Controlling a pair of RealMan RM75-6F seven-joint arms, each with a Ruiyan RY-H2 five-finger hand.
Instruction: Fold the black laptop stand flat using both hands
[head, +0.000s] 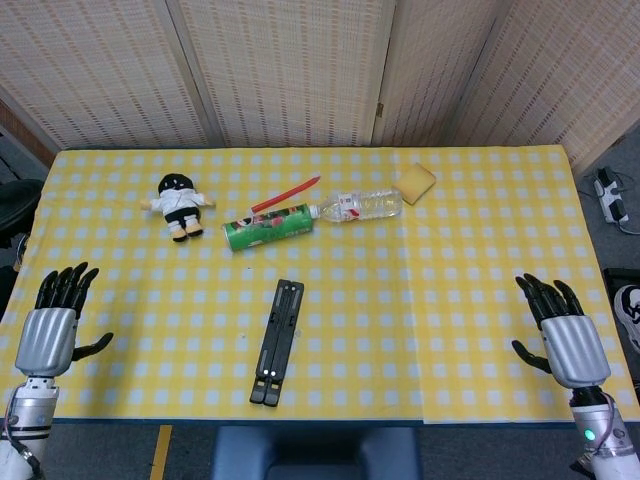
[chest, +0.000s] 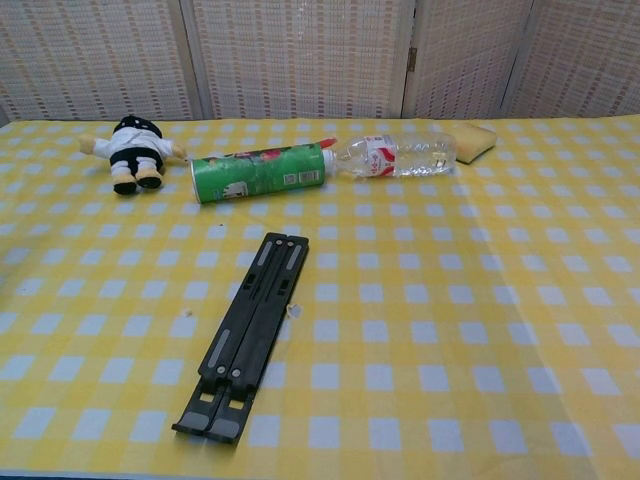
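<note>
Head view, looking down on the table (head: 480, 250), covered in a yellow-and-white check cloth. Labels: green cylindrical can (head: 267, 227) on its side carries a printed wrap with red and white patches, wording too small to read; clear plastic bottle (head: 358, 206), also lying down, has a red-and-white label band, text unreadable. Can and bottle lie nearly end to end in a slanting line across the far middle, with a red pencil (head: 285, 194) just behind the can. A small doll (head: 178, 204) in black and white lies left of the can, and a yellow sponge (head: 417, 183) sits near the bottle's far end toward the back right. Woven screen panels stand behind the table. Black laptop stand (head: 277, 341) lies folded flat on the cloth at centre front, its long axis running from near the front edge back toward the can, nothing on it or touching it; chest view shows its two bars closed side by side. Left hand (head: 47, 330) hangs at the left table edge, fingers spread and pointing away, empty. Right hand (head: 568, 338) is at the right front corner, fingers likewise spread, empty. Both hands are well apart from the stand, which lies between them; neither hand appears in chest view.
</note>
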